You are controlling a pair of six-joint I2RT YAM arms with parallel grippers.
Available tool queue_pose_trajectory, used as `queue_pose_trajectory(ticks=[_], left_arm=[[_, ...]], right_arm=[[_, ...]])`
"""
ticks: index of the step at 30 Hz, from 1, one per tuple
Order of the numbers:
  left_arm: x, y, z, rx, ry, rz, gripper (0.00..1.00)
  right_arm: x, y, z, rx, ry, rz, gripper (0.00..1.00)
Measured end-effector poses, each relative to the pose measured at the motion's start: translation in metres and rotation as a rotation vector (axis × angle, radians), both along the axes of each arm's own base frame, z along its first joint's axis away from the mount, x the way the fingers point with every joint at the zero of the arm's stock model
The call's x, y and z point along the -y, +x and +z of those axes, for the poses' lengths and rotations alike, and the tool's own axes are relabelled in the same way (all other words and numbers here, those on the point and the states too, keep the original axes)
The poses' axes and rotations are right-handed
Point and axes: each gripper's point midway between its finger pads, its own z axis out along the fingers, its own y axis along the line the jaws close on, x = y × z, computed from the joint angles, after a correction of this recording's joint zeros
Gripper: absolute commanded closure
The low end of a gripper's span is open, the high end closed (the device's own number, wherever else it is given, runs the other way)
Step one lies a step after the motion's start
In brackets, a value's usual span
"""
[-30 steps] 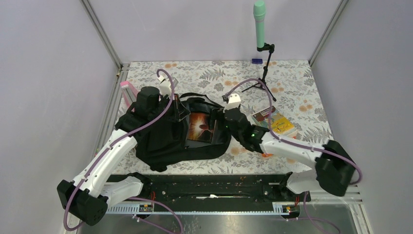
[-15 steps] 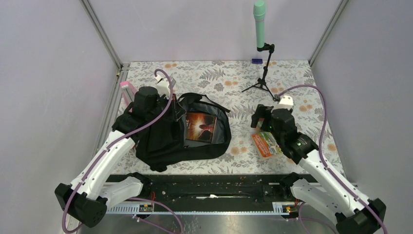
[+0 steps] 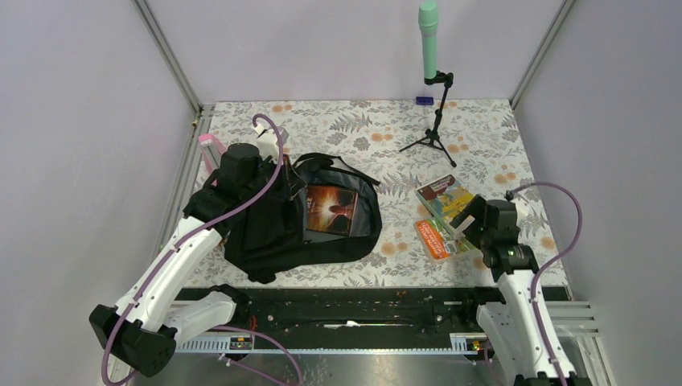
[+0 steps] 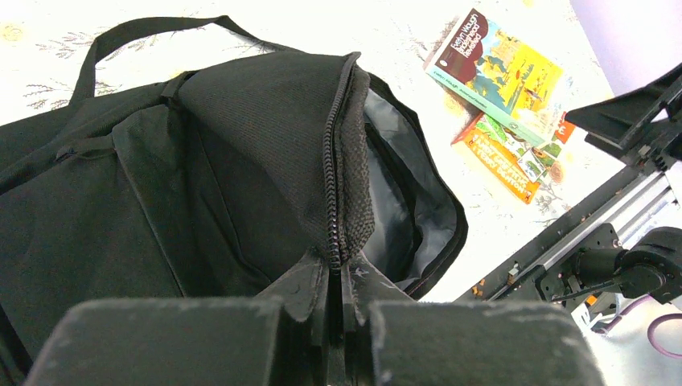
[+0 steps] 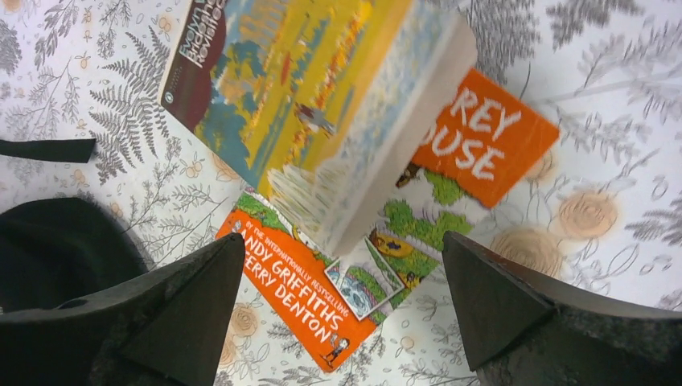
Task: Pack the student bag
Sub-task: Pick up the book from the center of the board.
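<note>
Floral tablecloth [image 3: 402, 137] bears the student bag [image 3: 265, 233], mouth held open by left gripper [image 4: 336, 301] pinched on its zip flap [image 4: 342, 161]; right of the bag, right gripper [image 5: 342, 240], jaws spread and empty, hovers over yellow book [image 5: 306, 104] askew atop orange book [image 5: 482, 137], so closing may snag both or skid one away.

Orange paperback [image 5: 297, 297] on the floral-cloth desk [image 5: 611, 96] — half its cover buried under the thick yellow-covered paperback [image 5: 306, 104], title chopped to fragments, and that yellow one's top runs off the upper edge. Inside the soft black fabric backpack [image 3: 265, 233], the dark fiery-covered book [image 3: 330, 209] shows only partly past the rim. Left tool [image 4: 338, 305] up close: just a blur, cut off below. Pink object [image 3: 211, 149] behind that arm — can't make it out.
</note>
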Motion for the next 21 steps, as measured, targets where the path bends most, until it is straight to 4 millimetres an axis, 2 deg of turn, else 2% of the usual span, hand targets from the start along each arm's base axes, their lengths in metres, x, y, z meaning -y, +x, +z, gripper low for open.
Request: queue_pose_trajectory(ticks=[5,11,21], left_arm=[[0.0,0.0,0.0,-0.002,0.001,0.002,1.0],[-0.001,-0.001,-0.001,-0.005,0.004,0.002,1.0],[0.0,-0.001,-0.001,-0.008,-0.001,-0.001,1.0]], right_arm=[[-0.007,-0.013,-0.016,0.026,0.125,-0.087,0.03],[-0.013,-0.016,-0.035,0.035,0.242,-0.183,0.07],[-0.014,0.0,-0.045,0.144,0.353,-0.283,0.13]])
